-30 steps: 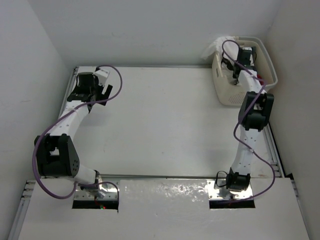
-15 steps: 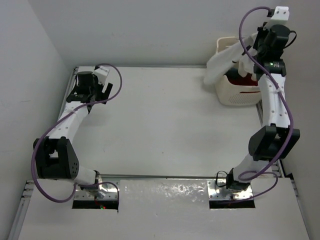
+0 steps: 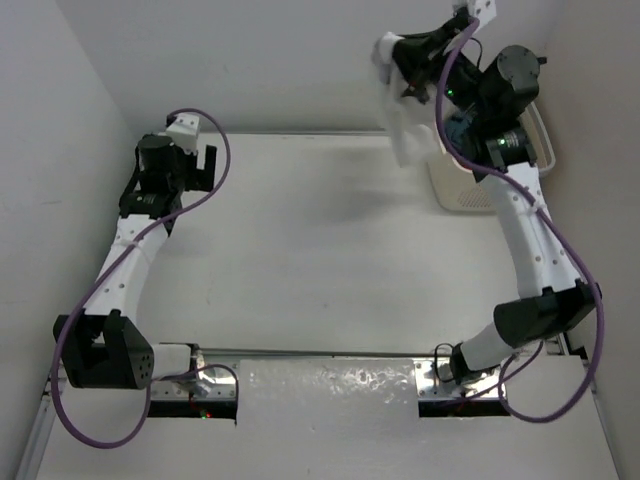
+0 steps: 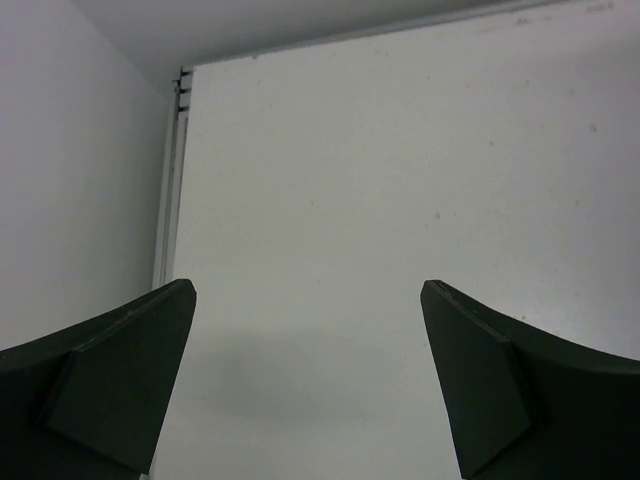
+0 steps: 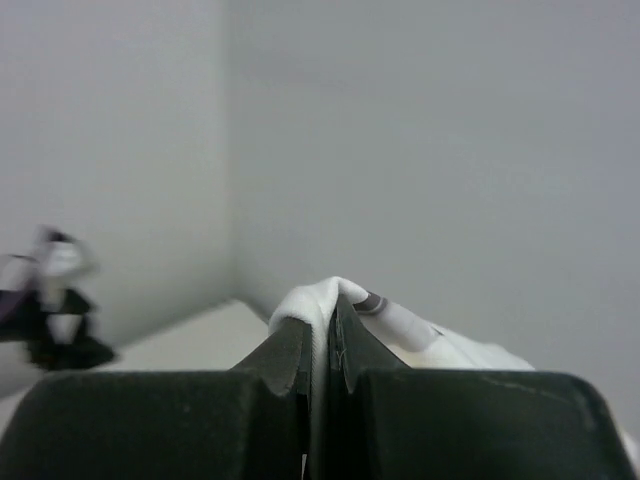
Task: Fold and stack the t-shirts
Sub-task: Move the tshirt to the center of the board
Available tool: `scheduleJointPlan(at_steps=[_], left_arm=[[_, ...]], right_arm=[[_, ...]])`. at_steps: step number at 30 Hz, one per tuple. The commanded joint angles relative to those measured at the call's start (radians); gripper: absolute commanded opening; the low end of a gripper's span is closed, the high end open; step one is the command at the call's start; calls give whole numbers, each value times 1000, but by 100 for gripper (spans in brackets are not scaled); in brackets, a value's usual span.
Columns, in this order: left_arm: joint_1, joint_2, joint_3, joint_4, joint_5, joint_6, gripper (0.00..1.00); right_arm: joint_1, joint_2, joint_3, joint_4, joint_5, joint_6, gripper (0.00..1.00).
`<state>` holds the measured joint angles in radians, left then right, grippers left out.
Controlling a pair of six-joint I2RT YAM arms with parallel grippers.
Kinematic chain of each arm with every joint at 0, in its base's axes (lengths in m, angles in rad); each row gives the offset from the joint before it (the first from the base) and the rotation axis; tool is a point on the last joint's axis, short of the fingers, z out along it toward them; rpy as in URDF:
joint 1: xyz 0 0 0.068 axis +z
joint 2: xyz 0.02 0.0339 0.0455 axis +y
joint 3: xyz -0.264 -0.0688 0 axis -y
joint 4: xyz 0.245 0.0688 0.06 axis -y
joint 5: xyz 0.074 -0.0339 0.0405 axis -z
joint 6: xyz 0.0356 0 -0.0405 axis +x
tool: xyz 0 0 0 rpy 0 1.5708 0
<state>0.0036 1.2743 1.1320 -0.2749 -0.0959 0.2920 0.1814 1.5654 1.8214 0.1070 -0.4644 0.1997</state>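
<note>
Right tool (image 5: 322, 335) pinched tight on white t-shirt (image 5: 420, 335), aloft; left tool (image 4: 308, 295) spread wide, empty.

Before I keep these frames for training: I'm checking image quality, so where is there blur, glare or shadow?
Top external: the white t-shirt is smeared by motion, and glare sits on the near plate. Left wrist: sharp, with a soft shadow on the table. Right wrist: the left arm is blurred; the cloth at the right claw is sharper.
</note>
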Motion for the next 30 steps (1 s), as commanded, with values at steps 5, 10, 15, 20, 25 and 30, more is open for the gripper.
scheduleJointPlan(at_steps=[5,10,15,20,25,30], left_arm=[[61,-30,135,34,-1,-88,98],[82,10,219,34,4,-47,99],[82,170,392,-94,51,12,99],[0,376,604,-319,62,120,93],[-186,254,425,-330,211,262,92],[-404,142,142,-354,205,388,87]], right_arm=[[113,-67,-152,209,37,218,0],[216,-48,-339,73,289,216,0],[311,114,-395,-64,483,328,0],[306,541,44,-621,469,253,99],[190,681,246,-787,469,243,99],[32,353,-350,-491,392,279,99]])
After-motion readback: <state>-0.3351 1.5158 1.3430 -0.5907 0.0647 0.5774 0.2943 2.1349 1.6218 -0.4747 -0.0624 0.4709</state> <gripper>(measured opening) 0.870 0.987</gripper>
